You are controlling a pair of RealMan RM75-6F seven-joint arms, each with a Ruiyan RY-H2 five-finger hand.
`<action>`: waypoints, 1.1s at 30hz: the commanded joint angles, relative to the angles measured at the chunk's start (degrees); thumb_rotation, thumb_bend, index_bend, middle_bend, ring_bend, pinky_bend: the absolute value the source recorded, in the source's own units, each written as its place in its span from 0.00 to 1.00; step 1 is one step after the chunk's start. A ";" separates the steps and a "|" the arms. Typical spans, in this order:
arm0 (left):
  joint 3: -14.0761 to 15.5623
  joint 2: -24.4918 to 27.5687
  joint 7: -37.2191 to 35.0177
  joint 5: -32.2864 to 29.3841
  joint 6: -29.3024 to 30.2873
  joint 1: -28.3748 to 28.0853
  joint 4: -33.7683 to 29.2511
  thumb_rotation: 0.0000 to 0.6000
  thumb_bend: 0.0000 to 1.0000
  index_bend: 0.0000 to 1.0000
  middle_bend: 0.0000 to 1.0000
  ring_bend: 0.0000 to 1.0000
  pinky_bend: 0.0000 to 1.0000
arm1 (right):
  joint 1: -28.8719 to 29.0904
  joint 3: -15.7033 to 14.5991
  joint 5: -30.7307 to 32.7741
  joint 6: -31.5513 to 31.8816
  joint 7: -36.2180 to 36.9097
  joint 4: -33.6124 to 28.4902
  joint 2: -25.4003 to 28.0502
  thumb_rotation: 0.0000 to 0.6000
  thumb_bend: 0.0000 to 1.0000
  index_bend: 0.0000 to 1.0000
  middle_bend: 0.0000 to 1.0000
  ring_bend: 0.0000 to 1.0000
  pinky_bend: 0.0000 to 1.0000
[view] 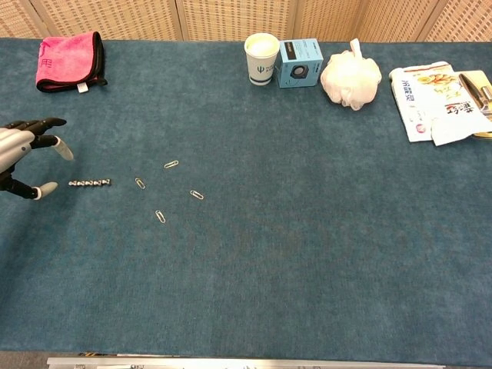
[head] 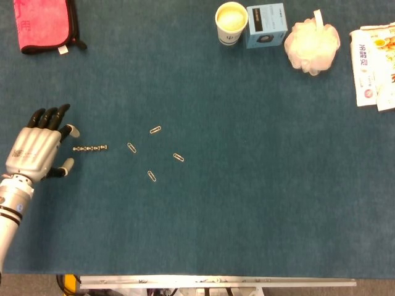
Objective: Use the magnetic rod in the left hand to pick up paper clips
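Note:
The magnetic rod (head: 90,148) (view: 90,183), a short beaded metal bar, lies flat on the blue table. My left hand (head: 38,150) (view: 23,152) hovers just left of it, fingers spread and holding nothing, a small gap between fingertips and rod. Several paper clips lie to the right of the rod: one (head: 132,148) (view: 140,183) closest, one (head: 155,130) (view: 171,164) further back, one (head: 178,157) (view: 197,194) to the right, one (head: 152,176) (view: 160,216) nearer the front. My right hand is out of both views.
A pink cloth (head: 44,24) (view: 69,60) lies at the back left. At the back stand a paper cup (head: 231,22), a blue box (head: 266,24) and a white mesh sponge (head: 312,45). Printed packets (head: 375,58) lie at the right edge.

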 commanded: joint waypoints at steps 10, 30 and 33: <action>-0.43 -1.93 1.22 -3.09 -2.61 -1.56 2.07 1.00 0.33 0.30 0.00 0.00 0.02 | 0.07 -0.07 -0.07 -0.20 -0.09 -0.06 0.00 1.00 0.00 0.18 0.16 0.24 0.53; -1.32 -3.98 3.53 -10.01 -4.14 -2.94 4.10 1.00 0.33 0.35 0.00 0.00 0.02 | 0.31 -0.26 -0.07 -0.86 -0.41 -0.04 -0.13 1.00 0.00 0.18 0.16 0.24 0.53; -1.45 -4.39 4.80 -11.61 -3.43 -2.89 3.30 1.00 0.33 0.36 0.00 0.00 0.02 | 0.33 -0.27 -0.05 -0.91 -0.40 -0.05 -0.11 1.00 0.00 0.18 0.16 0.24 0.53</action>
